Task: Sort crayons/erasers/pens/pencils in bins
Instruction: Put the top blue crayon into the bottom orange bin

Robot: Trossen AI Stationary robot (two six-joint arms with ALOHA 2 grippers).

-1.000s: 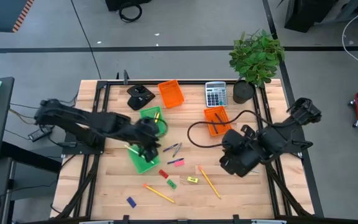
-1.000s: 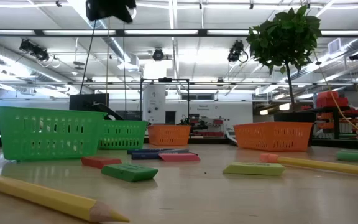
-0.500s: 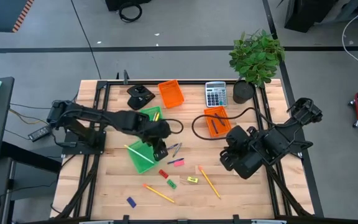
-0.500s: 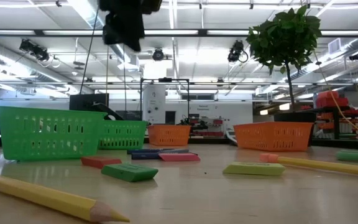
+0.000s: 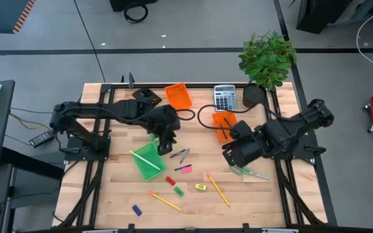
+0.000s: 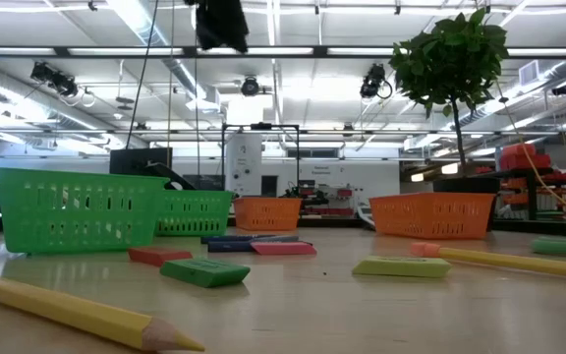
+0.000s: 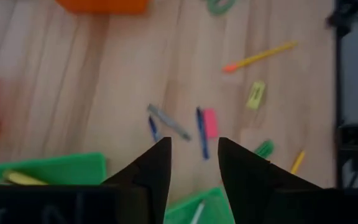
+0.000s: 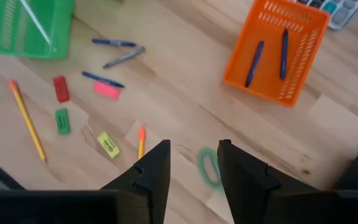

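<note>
My left gripper (image 5: 162,145) hangs open and empty between the far green bin (image 5: 153,120) and the near green bin (image 5: 146,162); it also shows at the top of the low view (image 6: 219,22). A pencil (image 5: 144,158) lies slanting in the near green bin. My right gripper (image 5: 230,155) is open and empty, next to an orange bin (image 5: 225,125) that holds two blue pens (image 8: 269,53). Three pens (image 5: 182,155) lie loose on the table beside the pink eraser (image 5: 186,168). The red (image 5: 169,180), green (image 5: 179,191), yellow (image 5: 201,187) and blue (image 5: 136,210) erasers and two pencils (image 5: 166,200) (image 5: 217,189) lie nearer the front.
Green-handled scissors (image 5: 245,171) lie just in front of my right gripper. A second orange bin (image 5: 178,97), a grey calculator (image 5: 225,98) and a potted plant (image 5: 267,58) stand along the far edge. A black cable (image 5: 203,120) loops by the orange bin.
My left gripper has gone from over the near green bin toward the table's right and then toward its far edge. My right gripper has gone toward the far edge and a little left, uncovering the scissors. The pencil in the near green bin now shows whole.
</note>
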